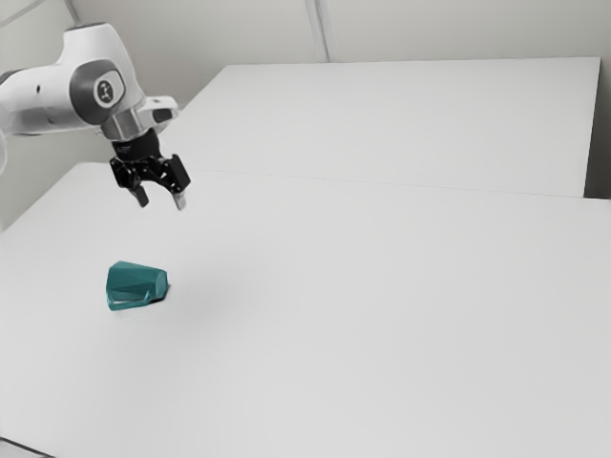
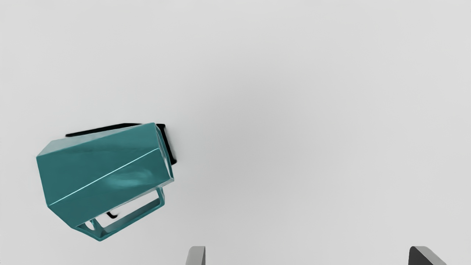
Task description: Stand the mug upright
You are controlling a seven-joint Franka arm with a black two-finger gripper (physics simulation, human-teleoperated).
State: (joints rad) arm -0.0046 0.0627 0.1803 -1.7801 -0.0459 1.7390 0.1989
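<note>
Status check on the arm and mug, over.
End effector open, holding nothing, above the table. Teal mug lying on its side, not upright. No obstruction seen.

We see a glossy, smooth finish on the teal mug, its flat faces catching soft highlights like glazed ceramic or plastic. To us the white tabletop looks smooth and matt, with no grain.
</note>
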